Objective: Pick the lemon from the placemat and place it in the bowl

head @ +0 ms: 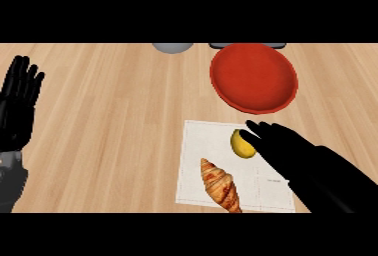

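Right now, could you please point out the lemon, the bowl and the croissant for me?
lemon [241,145], head view, on its visible yellow side.
bowl [255,75], head view, on its red inner wall.
croissant [220,184], head view, on its middle.

Wooden counter [111,125], pale planks with the grain running across the view. Croissant [221,186] golden-brown, lying on the near part of a white mat, pointed end toward the lower edge, other end angled up and to the left. Grey rounded object [173,47] at the far edge, cut off by the view, left of centre. Dark flat object [218,45] just right of it, mostly hidden, kind unclear.
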### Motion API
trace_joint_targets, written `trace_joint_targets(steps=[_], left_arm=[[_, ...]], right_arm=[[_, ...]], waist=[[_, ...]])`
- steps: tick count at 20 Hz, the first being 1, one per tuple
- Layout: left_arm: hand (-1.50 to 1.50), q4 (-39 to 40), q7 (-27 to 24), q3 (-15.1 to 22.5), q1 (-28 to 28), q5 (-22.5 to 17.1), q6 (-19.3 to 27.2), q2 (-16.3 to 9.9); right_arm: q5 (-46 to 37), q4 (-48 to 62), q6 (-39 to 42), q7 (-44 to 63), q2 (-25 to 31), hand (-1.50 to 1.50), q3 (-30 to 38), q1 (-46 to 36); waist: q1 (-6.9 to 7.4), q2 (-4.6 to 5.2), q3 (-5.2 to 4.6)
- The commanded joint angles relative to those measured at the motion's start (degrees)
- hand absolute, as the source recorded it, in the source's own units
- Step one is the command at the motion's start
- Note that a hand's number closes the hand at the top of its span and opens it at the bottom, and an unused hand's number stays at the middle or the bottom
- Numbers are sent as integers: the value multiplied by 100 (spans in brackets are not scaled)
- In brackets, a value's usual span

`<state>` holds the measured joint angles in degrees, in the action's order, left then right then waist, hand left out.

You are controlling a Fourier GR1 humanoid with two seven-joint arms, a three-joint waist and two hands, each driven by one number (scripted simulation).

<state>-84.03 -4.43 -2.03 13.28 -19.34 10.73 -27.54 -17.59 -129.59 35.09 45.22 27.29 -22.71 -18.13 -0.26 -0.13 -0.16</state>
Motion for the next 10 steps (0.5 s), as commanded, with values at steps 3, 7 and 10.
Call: trace_joint_targets(steps=[3,7,10], left_arm=[[0,107,-195,-71,-124,151,-43,237],[0,-246,313,-153,-39,216,-70,142],[0,320,129,-322,319,202,-312,137]], right_arm=[[623,118,771,545,96,-150,314,-13],[485,340,897,427,-6,-150,393,-104],[-34,911,725,0,-233,-150,150,-194]], waist=[[15,9,13],[35,6,15],[31,18,16]])
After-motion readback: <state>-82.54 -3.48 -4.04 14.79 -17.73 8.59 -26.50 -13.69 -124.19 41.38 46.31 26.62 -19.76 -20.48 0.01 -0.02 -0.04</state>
